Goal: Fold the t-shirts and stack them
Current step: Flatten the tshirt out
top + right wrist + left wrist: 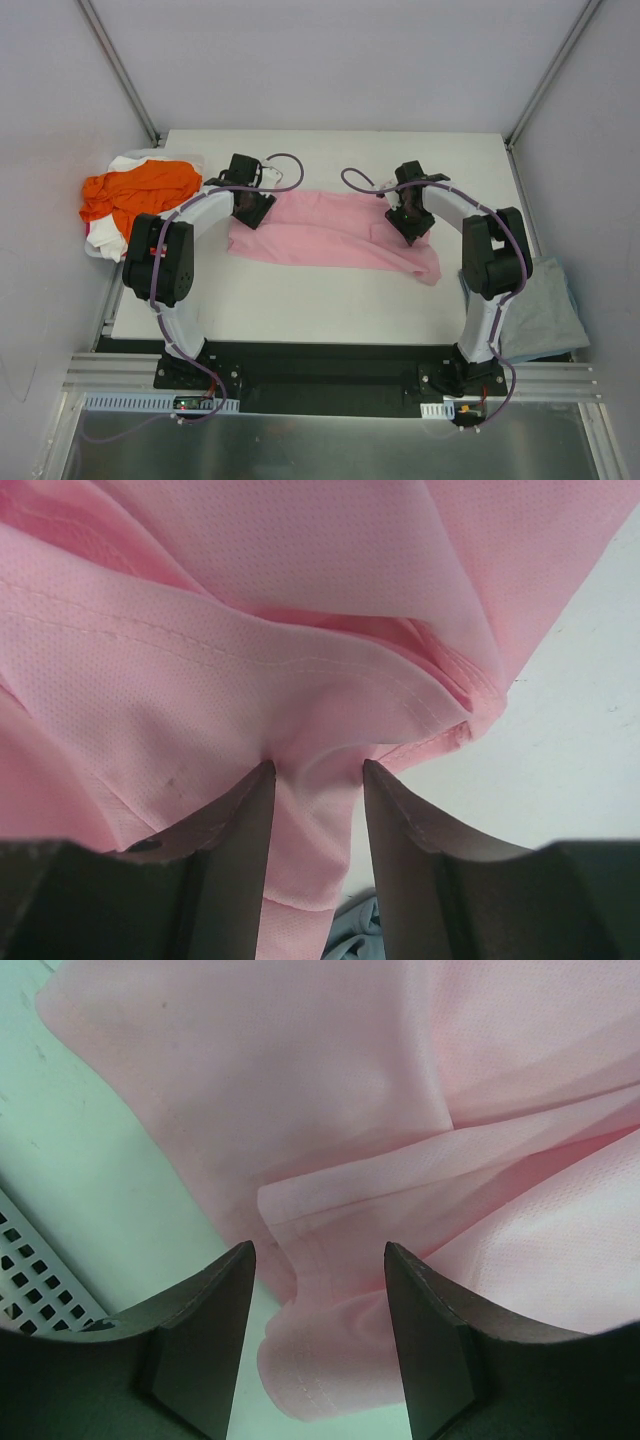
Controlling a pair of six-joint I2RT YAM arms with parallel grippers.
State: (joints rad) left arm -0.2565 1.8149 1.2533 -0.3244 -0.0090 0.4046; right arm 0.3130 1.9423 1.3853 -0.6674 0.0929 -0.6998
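Note:
A light pink t-shirt (pixel 330 230) lies spread in a long strip across the middle of the table. My left gripper (pixel 250 208) is open at its left end; in the left wrist view (pixel 320 1250) a rolled hem of the pink shirt (pixel 400 1110) lies between the jaws. My right gripper (pixel 412 225) is over the shirt's right part; in the right wrist view (pixel 318 765) the jaws stand apart around a bunched fold of pink cloth (pixel 250 630), not closed on it. An orange t-shirt (pixel 135 190) lies on a white one (pixel 125 162) at the far left.
A grey-blue t-shirt (pixel 545 310) lies off the table's right edge beside the right arm's base; a bit of it shows in the right wrist view (pixel 350 940). A white perforated rail (pixel 30 1270) runs along the table's front edge.

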